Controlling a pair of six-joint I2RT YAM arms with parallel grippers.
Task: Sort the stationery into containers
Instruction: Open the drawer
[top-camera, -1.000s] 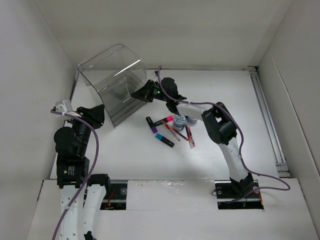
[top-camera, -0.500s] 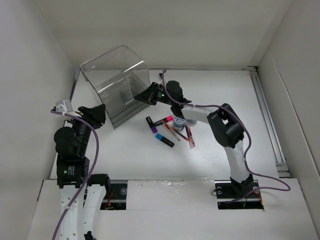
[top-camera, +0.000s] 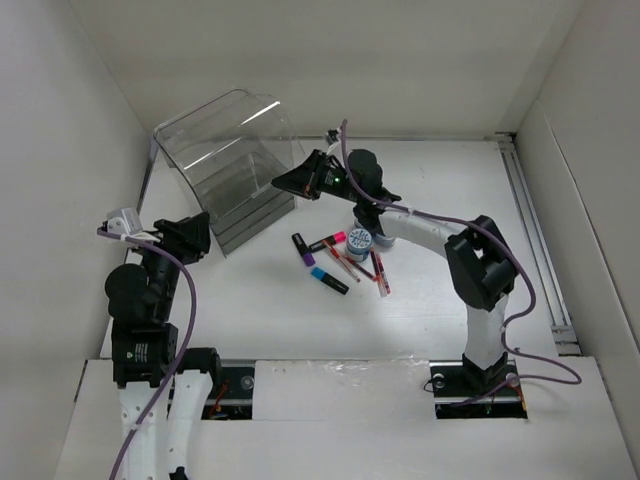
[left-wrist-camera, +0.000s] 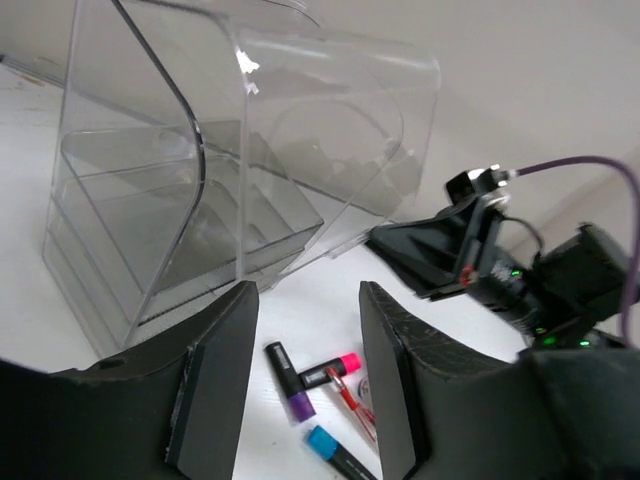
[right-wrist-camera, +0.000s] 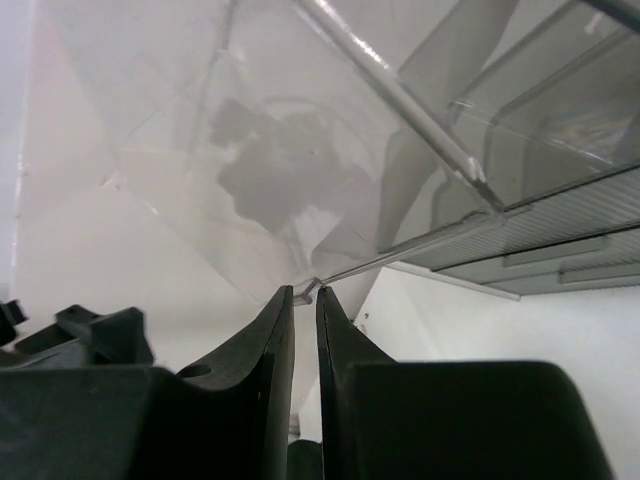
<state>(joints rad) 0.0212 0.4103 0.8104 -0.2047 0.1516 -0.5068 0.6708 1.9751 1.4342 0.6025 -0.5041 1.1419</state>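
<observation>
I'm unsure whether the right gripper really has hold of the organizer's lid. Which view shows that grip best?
Right wrist: the right gripper pinches the lid by its thin edge, fingers almost closed. Top external shows the gripper at the lid's front corner, with the contact hidden. Left wrist shows it side-on beside the lid, and the contact is unclear.

Glossy clear plastic organizer (top-camera: 225, 150), matt table (top-camera: 430, 300)

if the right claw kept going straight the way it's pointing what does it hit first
The clear lid: its edge sits right at the tips of the right claw, seemingly pinched between them, so there is no free way ahead.
</observation>
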